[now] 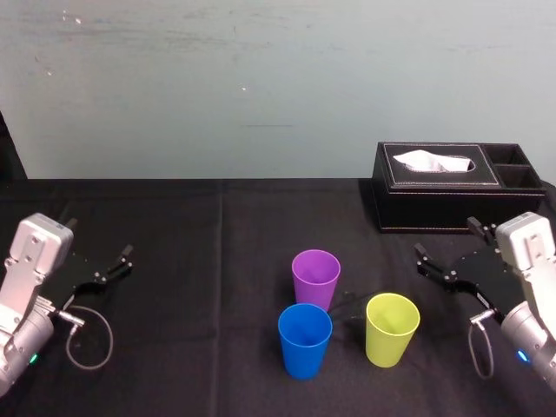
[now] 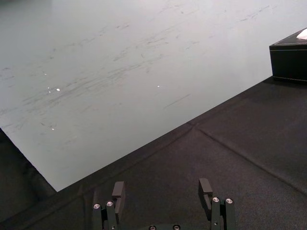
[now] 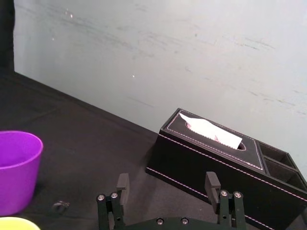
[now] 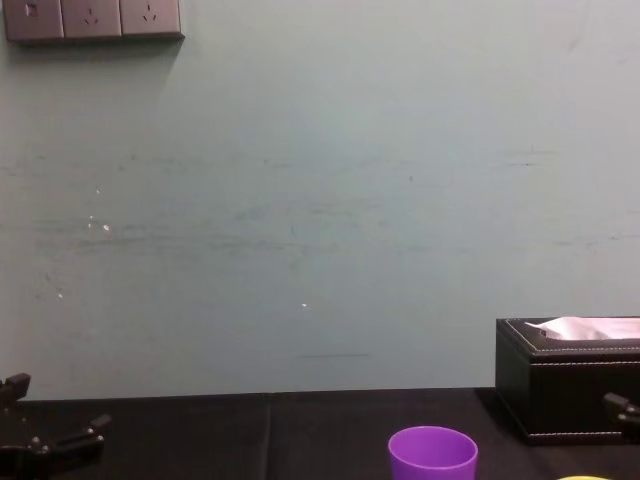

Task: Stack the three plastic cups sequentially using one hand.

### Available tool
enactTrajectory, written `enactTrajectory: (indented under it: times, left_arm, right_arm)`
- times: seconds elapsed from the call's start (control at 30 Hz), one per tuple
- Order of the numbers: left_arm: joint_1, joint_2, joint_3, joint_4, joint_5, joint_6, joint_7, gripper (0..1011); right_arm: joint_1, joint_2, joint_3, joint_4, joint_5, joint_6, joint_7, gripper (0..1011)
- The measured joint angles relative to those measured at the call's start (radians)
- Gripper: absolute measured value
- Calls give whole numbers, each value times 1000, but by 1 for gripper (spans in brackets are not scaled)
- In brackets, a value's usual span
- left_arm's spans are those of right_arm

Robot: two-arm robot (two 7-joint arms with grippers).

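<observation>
Black cloth table (image 1: 174, 261) against a scuffed pale green wall (image 1: 261, 87), with a black tissue box (image 1: 452, 187) at the far right. The purple cup (image 1: 315, 278), blue cup (image 1: 305, 340) and yellow-green cup (image 1: 392, 328) stand upright and unstacked, close together right of centre. The left gripper (image 1: 115, 265) and right gripper (image 1: 446, 236) sit at the table's sides, jaws wide, empty.

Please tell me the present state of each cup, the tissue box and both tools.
purple cup: upright, empty, unstacked
blue cup: upright, unstacked
yellow-green cup: upright, unstacked
tissue box: a tissue pokes out of its slot
left tool: open, holding nothing, left of the cups
right tool: open, holding nothing, right of the cups
</observation>
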Motion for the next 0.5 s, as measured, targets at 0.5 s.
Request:
enactTrajectory:
  times: [0.5]
  left_arm:
    - [0, 0, 0, 0, 0, 0, 0, 1000]
  right_arm:
    - [-249, 77, 126, -261, 120, 178, -5, 1003]
